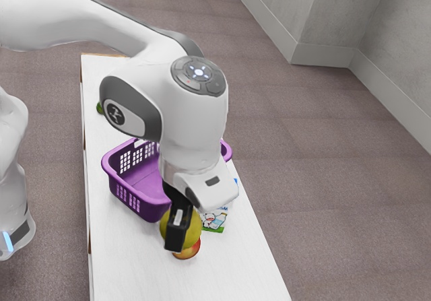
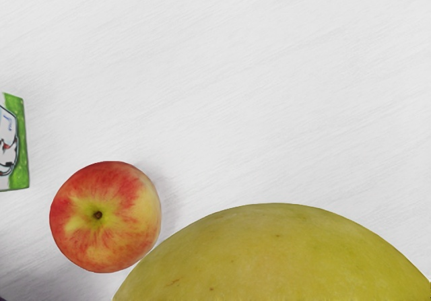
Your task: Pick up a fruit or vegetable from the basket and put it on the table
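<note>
Tool (image 1: 182, 238) around the yellow-green fruit (image 1: 193, 229)

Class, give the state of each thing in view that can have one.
Gripper: at yellow-green fruit, open or shut unclear
Yellow-green fruit: visible side uncut
Purple basket: upright
Apple: dimple up, visible side uncut
Printed box: partly hidden
Green item: partly hidden

The hand (image 1: 182, 236) grips a yellow-green fruit (image 1: 192, 229), which partly hides an apple (image 1: 188, 251). A purple basket (image 1: 144, 207) and 1 carton (image 1: 216, 221) sit nearby on the white counter (image 1: 128, 267); something green (image 1: 100, 108) lies beyond the basket.
</note>
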